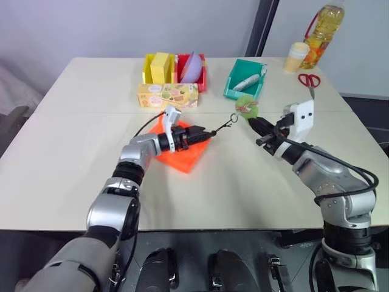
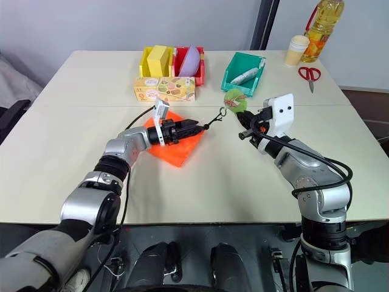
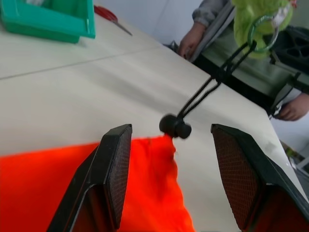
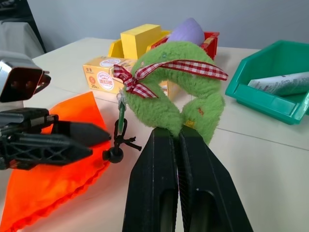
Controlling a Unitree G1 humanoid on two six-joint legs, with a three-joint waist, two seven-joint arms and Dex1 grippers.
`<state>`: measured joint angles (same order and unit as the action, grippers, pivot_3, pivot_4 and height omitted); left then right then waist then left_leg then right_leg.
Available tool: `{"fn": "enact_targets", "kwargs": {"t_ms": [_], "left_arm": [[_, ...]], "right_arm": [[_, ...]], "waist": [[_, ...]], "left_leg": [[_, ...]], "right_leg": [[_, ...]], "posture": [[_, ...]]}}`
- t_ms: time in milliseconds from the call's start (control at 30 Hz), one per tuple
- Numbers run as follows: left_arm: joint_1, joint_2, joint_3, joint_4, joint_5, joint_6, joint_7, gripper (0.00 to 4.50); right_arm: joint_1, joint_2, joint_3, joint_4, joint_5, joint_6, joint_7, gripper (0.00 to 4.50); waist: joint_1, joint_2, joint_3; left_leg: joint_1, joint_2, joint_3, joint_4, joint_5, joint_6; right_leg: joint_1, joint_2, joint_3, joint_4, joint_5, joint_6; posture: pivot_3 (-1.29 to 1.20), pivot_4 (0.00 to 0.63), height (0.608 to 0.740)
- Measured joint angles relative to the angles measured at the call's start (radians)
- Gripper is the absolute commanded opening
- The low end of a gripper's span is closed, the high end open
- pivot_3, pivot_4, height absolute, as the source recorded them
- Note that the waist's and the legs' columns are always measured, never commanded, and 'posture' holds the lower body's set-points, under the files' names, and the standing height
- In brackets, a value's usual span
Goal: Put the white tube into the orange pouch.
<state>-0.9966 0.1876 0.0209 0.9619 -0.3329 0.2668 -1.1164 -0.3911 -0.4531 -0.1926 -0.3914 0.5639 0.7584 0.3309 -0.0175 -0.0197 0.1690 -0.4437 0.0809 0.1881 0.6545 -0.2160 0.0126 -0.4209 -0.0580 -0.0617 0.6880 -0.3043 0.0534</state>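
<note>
Right claw (image 4: 179, 145) closed on fuzzy green tag (image 4: 176, 89), held above table (image 1: 73, 158). Dark cord (image 3: 212, 87) runs from tag to pouch corner. Left claw (image 3: 169, 159) open, level, fingers either side of cord's bead; orange pouch's corner pulled up to it. White tube (image 2: 246, 75) in green bin (image 2: 234, 82), beyond right claw.

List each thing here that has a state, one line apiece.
orange pouch: corner held up off table, mouth drawn shut by cord.
green tag: lifted, pinched by right gripper.
white tube: lying in teal bin.
left gripper: jaws open around cord stopper.
</note>
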Motion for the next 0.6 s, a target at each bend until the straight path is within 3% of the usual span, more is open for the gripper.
{"fn": "enact_targets", "kwargs": {"t_ms": [567, 600], "left_arm": [[-0.059, -0.041, 0.0, 0.107, 0.086, -0.103, 0.0, 2.75], [-0.059, -0.042, 0.0, 0.113, 0.087, -0.105, 0.0, 2.52]], "right_arm": [[0.0, 0.0, 0.003, -0.001, -0.001, -0.001, 0.014, 0.0], [0.0, 0.0, 0.003, -0.001, -0.001, -0.001, 0.014, 0.0]], "waist": [[0.0, 0.0, 0.0], [0.0, 0.0, 0.0]], "left_leg": [[0.0, 0.0, 0.0, 0.0, 0.0, 0.0], [0.0, 0.0, 0.0, 0.0, 0.0, 0.0]], "right_leg": [[0.0, 0.0, 0.0, 0.0, 0.0, 0.0], [0.0, 0.0, 0.0, 0.0, 0.0, 0.0]], "posture": [[0.0, 0.15, 0.727], [0.0, 0.15, 0.727]]}}
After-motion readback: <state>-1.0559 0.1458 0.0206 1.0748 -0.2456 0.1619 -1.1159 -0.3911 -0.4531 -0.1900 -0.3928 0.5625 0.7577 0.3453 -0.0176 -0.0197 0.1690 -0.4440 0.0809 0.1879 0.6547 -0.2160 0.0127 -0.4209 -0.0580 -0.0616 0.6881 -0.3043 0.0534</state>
